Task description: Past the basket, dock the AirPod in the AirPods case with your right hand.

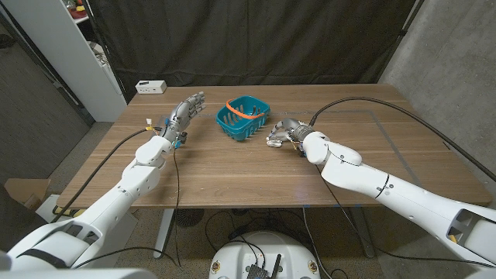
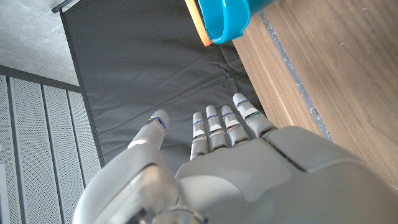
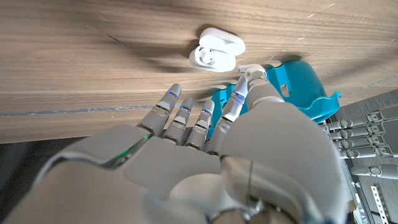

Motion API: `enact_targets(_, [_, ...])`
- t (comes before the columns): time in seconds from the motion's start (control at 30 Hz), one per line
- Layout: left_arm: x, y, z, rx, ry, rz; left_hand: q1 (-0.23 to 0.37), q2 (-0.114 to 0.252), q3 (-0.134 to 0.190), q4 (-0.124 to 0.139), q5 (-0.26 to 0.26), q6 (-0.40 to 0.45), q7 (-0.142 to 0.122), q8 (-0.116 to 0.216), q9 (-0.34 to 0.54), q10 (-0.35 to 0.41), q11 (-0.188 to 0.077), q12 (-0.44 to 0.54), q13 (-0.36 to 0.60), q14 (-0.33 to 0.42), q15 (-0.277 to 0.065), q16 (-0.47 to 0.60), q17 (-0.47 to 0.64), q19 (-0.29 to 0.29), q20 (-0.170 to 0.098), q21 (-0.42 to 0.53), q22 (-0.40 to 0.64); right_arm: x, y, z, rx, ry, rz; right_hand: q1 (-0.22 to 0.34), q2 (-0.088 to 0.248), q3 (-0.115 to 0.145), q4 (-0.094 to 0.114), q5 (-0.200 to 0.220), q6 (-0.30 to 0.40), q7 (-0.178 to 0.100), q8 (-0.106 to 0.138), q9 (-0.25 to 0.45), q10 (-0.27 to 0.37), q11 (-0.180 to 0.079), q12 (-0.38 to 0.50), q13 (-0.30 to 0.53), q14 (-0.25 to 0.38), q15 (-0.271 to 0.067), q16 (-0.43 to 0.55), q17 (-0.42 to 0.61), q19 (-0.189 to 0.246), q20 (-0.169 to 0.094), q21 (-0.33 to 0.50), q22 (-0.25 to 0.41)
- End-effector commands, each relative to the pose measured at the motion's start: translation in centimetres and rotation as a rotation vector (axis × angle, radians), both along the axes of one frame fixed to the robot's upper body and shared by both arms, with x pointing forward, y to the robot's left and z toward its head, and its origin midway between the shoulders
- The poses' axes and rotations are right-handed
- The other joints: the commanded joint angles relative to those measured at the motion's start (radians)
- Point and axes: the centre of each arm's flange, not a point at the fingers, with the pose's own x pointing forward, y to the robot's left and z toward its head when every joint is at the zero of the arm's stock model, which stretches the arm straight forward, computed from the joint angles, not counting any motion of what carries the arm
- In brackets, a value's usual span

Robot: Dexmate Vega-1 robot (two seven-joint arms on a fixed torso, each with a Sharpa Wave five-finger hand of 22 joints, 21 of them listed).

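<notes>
We judge the AirPod (image 3: 246,65), pinched at our right hand's (image 3: 249,143) fingertips, tiny, slick and easily dropped, so it wants a stem grip over the open case (image 3: 216,51).

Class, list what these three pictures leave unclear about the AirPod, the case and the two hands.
- AirPod: right wrist view, a small white bit at the right hand's fingertip; too small to judge the grip.
- AirPods case: its lid is open in the right wrist view; in the head view it shows just below the right fingertips.
- Left hand: seen from behind, fingers straight; palm side shows in the left wrist view.
- Basket: inside too small to read.
</notes>
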Motion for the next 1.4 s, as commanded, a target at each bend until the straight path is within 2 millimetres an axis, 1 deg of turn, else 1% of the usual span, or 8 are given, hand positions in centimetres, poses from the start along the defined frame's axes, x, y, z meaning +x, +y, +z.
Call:
enact_targets(0.03, [0.1,-0.1,0.4,0.005,-0.007,-0.002,-0.002,-0.007,0.002,-0.003,0.007,-0.001,0.002,-0.001,0.004,0.001,-0.003,0.003,0.003,0.002,0.001,0.001,0.003,-0.004,0.005,0.000,0.001,1.1,0.3,0.5,-0.029,0.017,0.007,-0.003,0.012,0.003,0.001,-0.001,0.011,-0.006,-0.007,-0.003,-0.004,-0.007,-0.004,-0.001,0.001,-0.128,0.000,-0.002,-0.010,-0.007,0.001,0.002])
enact_targets(0.33, [0.1,-0.2,0.6,0.007,-0.006,0.003,-0.002,-0.007,0.002,-0.005,0.007,-0.001,0.002,-0.001,0.004,0.003,-0.004,0.004,0.002,0.001,-0.001,0.001,0.003,-0.004,0.005,0.000,0.001,2.0,0.0,0.0,-0.012,0.013,0.024,0.010,0.020,0.009,-0.014,-0.004,0.019,-0.014,-0.015,-0.011,0.007,-0.011,0.000,-0.004,0.017,-0.136,0.004,-0.007,-0.005,-0.010,0.004,0.002])
enact_targets(0.37, [0.1,-0.2,0.6,0.006,-0.006,0.003,-0.002,-0.007,0.002,-0.005,0.007,-0.001,0.002,-0.001,0.004,0.003,-0.003,0.004,0.002,0.002,-0.001,0.001,0.003,-0.004,0.005,0.000,0.001,2.1,-0.1,-0.1,-0.011,0.013,0.025,0.011,0.021,0.009,-0.016,-0.004,0.021,-0.015,-0.016,-0.012,0.011,-0.018,0.001,-0.005,0.020,-0.138,0.005,-0.008,-0.004,-0.010,0.004,0.002])
enact_targets(0.43, [0.1,-0.3,0.6,0.004,-0.001,0.007,-0.002,-0.007,0.001,-0.005,0.007,-0.001,0.002,-0.001,0.004,0.003,-0.003,0.004,0.002,0.002,0.000,0.002,0.003,-0.004,0.006,0.000,0.001,2.3,-0.1,-0.2,-0.013,0.015,0.027,0.014,0.023,0.010,-0.019,-0.004,0.023,-0.020,-0.019,-0.014,0.010,-0.020,0.001,-0.006,0.022,-0.142,0.006,-0.008,-0.003,-0.012,0.005,0.002])
enact_targets(0.53, [0.2,-0.4,0.6,0.002,0.001,0.008,-0.002,-0.007,0.001,-0.005,0.007,-0.001,0.002,-0.001,0.004,0.002,-0.004,0.004,0.002,0.001,-0.002,0.001,0.003,-0.004,0.005,0.000,0.001,2.5,-0.2,-0.4,-0.008,0.018,0.027,0.016,0.024,0.010,-0.022,-0.005,0.024,-0.022,-0.021,-0.015,0.010,-0.018,0.001,-0.007,0.023,-0.143,0.007,-0.009,-0.003,-0.012,0.005,0.002])
enact_targets(0.9, [0.4,-0.7,0.8,0.006,0.001,0.007,-0.004,-0.007,0.000,-0.005,0.007,-0.001,0.002,-0.001,0.004,0.002,-0.003,0.004,0.002,0.003,0.001,0.002,0.003,-0.005,0.006,0.000,0.001,3.3,-0.7,-0.4,0.002,0.020,0.018,0.016,0.026,0.009,-0.026,-0.007,0.023,-0.027,-0.029,-0.020,0.010,-0.024,0.000,-0.009,0.027,-0.145,0.009,-0.010,-0.003,-0.012,0.005,0.002])
enact_targets(1.07, [0.5,-0.9,1.0,0.009,0.004,0.008,-0.005,-0.007,0.000,-0.005,0.007,-0.001,0.003,-0.001,0.004,0.003,-0.002,0.005,0.001,0.003,0.001,0.002,0.004,-0.005,0.005,0.000,0.001,3.6,-0.9,-0.4,0.006,0.022,0.015,0.016,0.027,0.008,-0.028,-0.008,0.027,-0.028,-0.032,-0.022,0.009,-0.020,-0.001,-0.011,0.028,-0.145,0.009,-0.011,-0.002,-0.013,0.006,0.002])
enact_targets(1.4, [0.5,-1.2,1.1,0.012,0.008,0.006,-0.006,-0.007,-0.001,-0.006,0.007,0.000,0.001,-0.001,0.004,0.003,-0.003,0.006,0.001,0.003,0.000,0.002,0.004,-0.005,0.006,0.000,0.001,3.5,-1.1,-0.4,0.018,0.015,0.014,0.017,0.029,0.007,-0.033,-0.008,0.035,-0.029,-0.037,-0.025,0.013,-0.020,0.000,-0.013,0.033,-0.148,0.012,-0.012,-0.002,-0.013,0.006,0.002])
